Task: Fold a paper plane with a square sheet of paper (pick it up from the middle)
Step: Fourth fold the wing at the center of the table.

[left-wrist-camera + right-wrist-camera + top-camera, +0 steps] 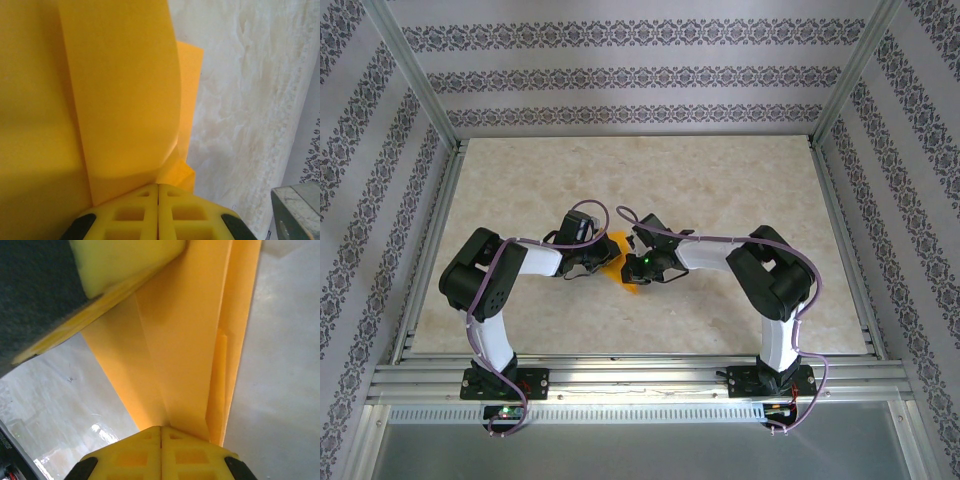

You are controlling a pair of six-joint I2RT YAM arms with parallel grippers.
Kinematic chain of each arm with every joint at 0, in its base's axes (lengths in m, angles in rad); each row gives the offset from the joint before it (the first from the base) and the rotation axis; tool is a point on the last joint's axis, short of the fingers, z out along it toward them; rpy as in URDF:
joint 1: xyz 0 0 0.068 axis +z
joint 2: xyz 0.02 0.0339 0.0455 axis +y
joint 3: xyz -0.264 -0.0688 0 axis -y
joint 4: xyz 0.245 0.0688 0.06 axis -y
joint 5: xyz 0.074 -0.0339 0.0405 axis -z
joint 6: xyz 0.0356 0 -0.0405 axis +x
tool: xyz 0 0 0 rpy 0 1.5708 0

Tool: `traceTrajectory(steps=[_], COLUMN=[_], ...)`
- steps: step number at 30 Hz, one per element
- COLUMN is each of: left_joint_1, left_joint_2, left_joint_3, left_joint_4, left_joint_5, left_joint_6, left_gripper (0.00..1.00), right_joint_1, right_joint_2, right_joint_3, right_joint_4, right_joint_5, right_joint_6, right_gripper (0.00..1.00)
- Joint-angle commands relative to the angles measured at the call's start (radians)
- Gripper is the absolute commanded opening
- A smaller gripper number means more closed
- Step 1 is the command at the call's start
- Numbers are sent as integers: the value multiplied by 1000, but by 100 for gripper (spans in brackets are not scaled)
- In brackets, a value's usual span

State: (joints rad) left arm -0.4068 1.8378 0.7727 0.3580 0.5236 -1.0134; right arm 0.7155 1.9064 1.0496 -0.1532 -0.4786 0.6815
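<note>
Arms [495, 335] bend inward from the near edge of the table [740, 190]. The left gripper [158, 187] is clamped tight on the orange paper [125, 100], and the right gripper [161, 430] is clamped tight on its other side. The folded paper spans between them over the table's middle.

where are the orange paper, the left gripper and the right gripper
orange paper [190, 340], right wrist view, on its folded middle panel
left gripper [158, 187], left wrist view, seam between its shut fingertips
right gripper [161, 430], right wrist view, seam between its shut fingertips
</note>
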Motion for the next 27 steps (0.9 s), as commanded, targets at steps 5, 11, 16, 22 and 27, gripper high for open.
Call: traceTrajectory(steps=[5,11,16,22,27], left_joint_1=[-11,-10,-12,-11,-10], left_joint_2=[39,45,45,45,45], left_joint_3=[-24,-28,-28,-29,-28], left_joint_4=[-54,-60,-86,-108,-116], left_joint_5=[-25,-36,-59,-79,-82], left_joint_6=[7,1,0,-6,-7], left_gripper=[6,6,4,3,3], right_joint_1=[-11,-21,-17,-10,11], right_joint_2=[-23,-59,-89,-133,-156], right_joint_3=[-123,-216,-255,-299,-307], right_joint_4=[68,186,189,136,60], right_joint_5=[-34,-74,-88,-76,-55], right_joint_6=[51,102,91,51,13], right_gripper=[7,7,8,9,8])
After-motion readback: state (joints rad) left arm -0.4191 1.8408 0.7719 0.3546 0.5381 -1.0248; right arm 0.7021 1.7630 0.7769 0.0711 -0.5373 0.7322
